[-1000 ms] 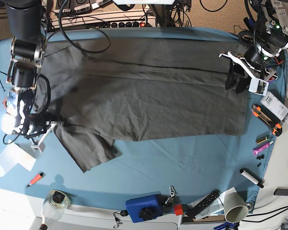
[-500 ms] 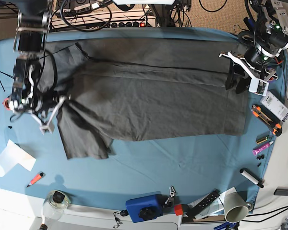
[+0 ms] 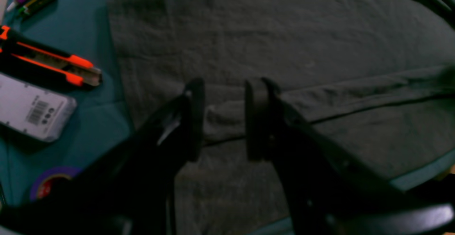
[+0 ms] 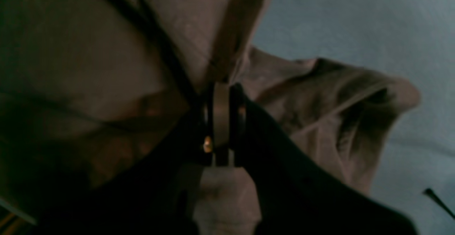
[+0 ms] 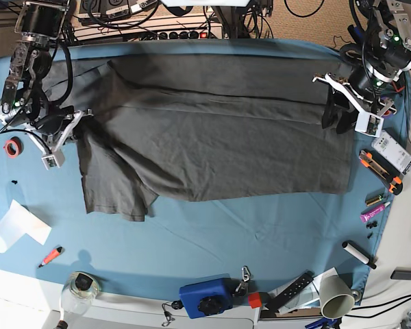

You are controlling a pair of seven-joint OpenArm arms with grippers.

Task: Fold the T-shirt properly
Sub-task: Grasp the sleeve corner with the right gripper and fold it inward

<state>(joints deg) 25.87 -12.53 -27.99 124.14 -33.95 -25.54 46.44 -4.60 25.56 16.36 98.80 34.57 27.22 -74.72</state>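
The dark grey T-shirt [image 5: 219, 130] lies spread lengthwise over the blue cloth. Its sleeve hangs crumpled at the view's lower left. My right gripper [image 5: 77, 118] is at the shirt's left end, shut on a lifted bunch of fabric. The right wrist view shows the right gripper [image 4: 222, 92] pinching the T-shirt [image 4: 89, 50] above the cloth. My left gripper [image 5: 334, 123] is at the shirt's right edge. In the left wrist view the left gripper [image 3: 224, 89] stands open, its fingers empty and well above the T-shirt [image 3: 284, 32].
A red tape roll [image 5: 12, 147] lies left of the right arm. A box cutter [image 5: 380, 170], a white box [image 5: 394, 152] and markers [image 5: 373, 209] line the right edge. A blue device [image 5: 205, 296], a paper cup [image 5: 335, 295] and a jar [image 5: 82, 284] sit along the front.
My right gripper has carried its grip of the shirt from the near-left side toward the back, dragging the sleeve end with it. The left arm has stayed still.
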